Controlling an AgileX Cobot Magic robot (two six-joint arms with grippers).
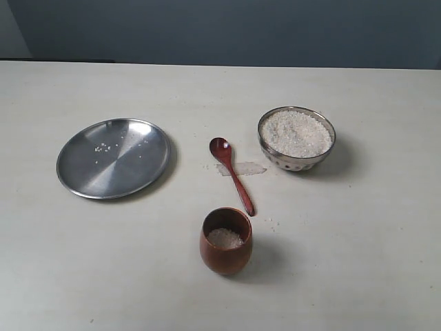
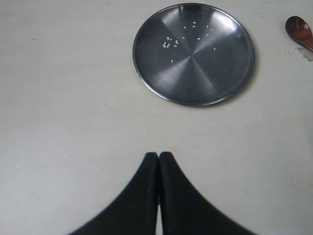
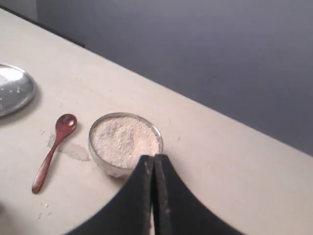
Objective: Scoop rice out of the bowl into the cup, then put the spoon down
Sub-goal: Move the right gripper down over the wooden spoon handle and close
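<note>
Pale desk (image 1: 358, 276) under a grey-blue wall: the spoon (image 1: 233, 176) lies near its middle, between plate (image 1: 124, 169) and bowl (image 1: 295, 164). Its scoop end points toward the far edge and its handle runs toward the near edge, ending just beside the cup (image 1: 226, 261), which holds a little rice (image 1: 224, 238). Left hand (image 2: 159, 155) and right hand (image 3: 153, 157) are both clenched and empty. The right looks nearer, with bowl and spoon just ahead of it.

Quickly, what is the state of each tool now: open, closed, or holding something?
Left tool: closed, holding nothing.
Right tool: closed, holding nothing.
</note>
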